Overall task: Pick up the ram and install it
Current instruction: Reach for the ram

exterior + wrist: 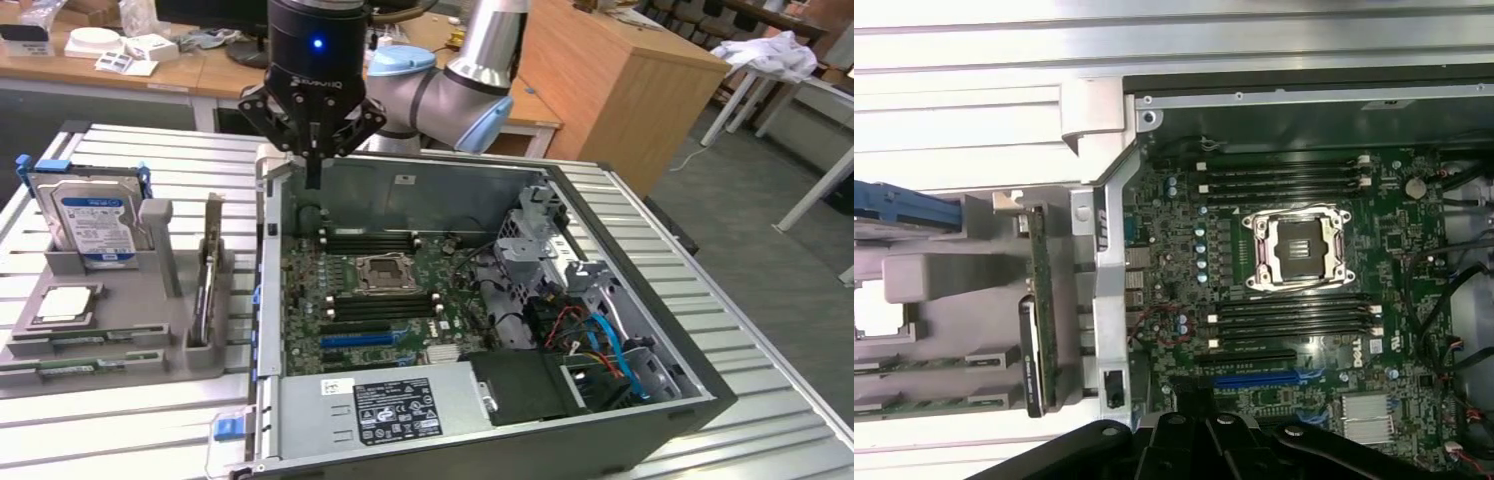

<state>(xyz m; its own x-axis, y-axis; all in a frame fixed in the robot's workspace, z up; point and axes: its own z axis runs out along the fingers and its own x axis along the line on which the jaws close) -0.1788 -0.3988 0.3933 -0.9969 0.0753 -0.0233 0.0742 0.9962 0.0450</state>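
Observation:
The ram (80,367) is a thin green stick lying in a front slot of the grey holder (134,300) on the exterior view's left; a second similar stick (78,345) lies just behind it. In the wrist view the ram (914,400) lies in the same slots. My gripper (312,182) hangs shut and empty above the back left corner of the open computer case (667,330), well away from the ram. On the motherboard, black memory slots (367,243) (1284,180) run on either side of the open processor socket (383,270) (1297,250).
The holder also carries an upright hard drive (91,220), a silver processor chip (64,305) and a green card standing on edge (207,270) (1040,300). Cables (601,340) and a drive cage (541,230) crowd the case's right side. A power supply (387,410) sits at its front.

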